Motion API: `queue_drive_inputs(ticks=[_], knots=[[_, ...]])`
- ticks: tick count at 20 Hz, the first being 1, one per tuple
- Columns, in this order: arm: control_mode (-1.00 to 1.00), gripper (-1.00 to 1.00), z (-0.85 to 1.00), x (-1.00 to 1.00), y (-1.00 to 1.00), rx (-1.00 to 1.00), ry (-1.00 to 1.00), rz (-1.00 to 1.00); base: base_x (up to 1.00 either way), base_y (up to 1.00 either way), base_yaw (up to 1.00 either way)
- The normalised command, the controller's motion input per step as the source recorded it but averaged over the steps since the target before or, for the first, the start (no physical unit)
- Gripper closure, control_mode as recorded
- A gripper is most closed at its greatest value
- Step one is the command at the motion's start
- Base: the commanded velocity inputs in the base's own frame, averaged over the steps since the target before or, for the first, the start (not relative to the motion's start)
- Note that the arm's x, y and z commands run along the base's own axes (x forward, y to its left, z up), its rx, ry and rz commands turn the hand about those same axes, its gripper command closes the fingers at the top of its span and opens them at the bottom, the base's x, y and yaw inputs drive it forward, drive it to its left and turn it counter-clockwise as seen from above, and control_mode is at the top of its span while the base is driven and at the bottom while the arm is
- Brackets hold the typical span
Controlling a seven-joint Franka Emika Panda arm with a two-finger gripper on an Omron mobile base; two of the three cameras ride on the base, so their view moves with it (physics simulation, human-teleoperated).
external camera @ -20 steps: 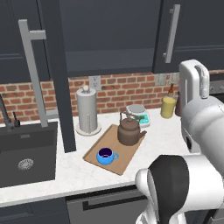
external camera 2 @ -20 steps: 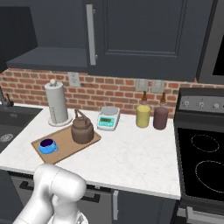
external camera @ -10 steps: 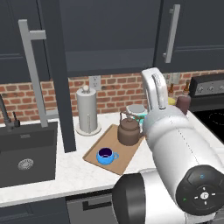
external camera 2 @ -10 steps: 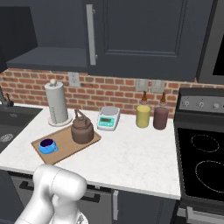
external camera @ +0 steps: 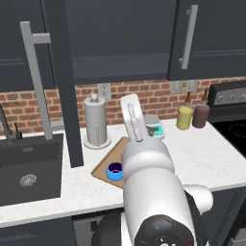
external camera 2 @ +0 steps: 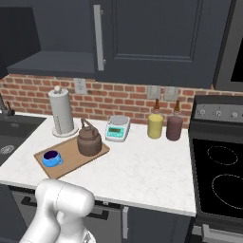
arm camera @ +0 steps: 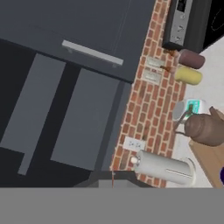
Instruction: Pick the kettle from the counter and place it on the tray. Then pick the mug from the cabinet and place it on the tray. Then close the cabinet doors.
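On the tray [external camera 2: 66,159], a light-wood board lying at an angle on the white counter [external camera 2: 142,173], stands the brown kettle [external camera 2: 89,141] at the far end, with its thin arched handle upward. The small blue mug [external camera 2: 51,158] sits on the same tray, at the near left end, a little apart from the kettle. In the left base view the mug [external camera: 115,171] shows just beside the white arm, and the tray [external camera: 104,165] is partly hidden behind it.

Behind the tray, against the brick wall, is the grey paper-towel holder [external camera 2: 62,113]. Right of the kettle is a small kitchen scale [external camera 2: 117,128], then a yellow canister [external camera 2: 154,126] and a brown canister [external camera 2: 174,127] side by side near the stove [external camera 2: 219,175]. A sink [external camera: 26,168] is let into the counter on the left.

Above, the cabinet [external camera: 117,41] is open; its left door [external camera: 61,86] stands out toward the room with a long silver handle [external camera: 37,77], and the right door [external camera 2: 156,40] is closed.

The gripper's fingers are pressed together and hold nothing.
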Motion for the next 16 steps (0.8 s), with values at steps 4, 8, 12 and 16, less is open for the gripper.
queue_drive_inputs(ticks=[4,8,12,16], knots=[[-1.0,1.0,-0.21,0.0,0.27,-0.01,-0.08,0.0,0.0,0.0,0.0],[-1.0,1.0,-0.18,-0.02,0.29,-0.01,-0.11,0.0,0.0,0.0,0.0],[-1.0,1.0,-0.14,-0.01,0.32,0.0,-0.1,0.0,0.0,0.0,0.0],[-1.0,1.0,-0.15,0.0,0.41,0.0,-0.07,-0.02,0.0,0.0,0.0]])
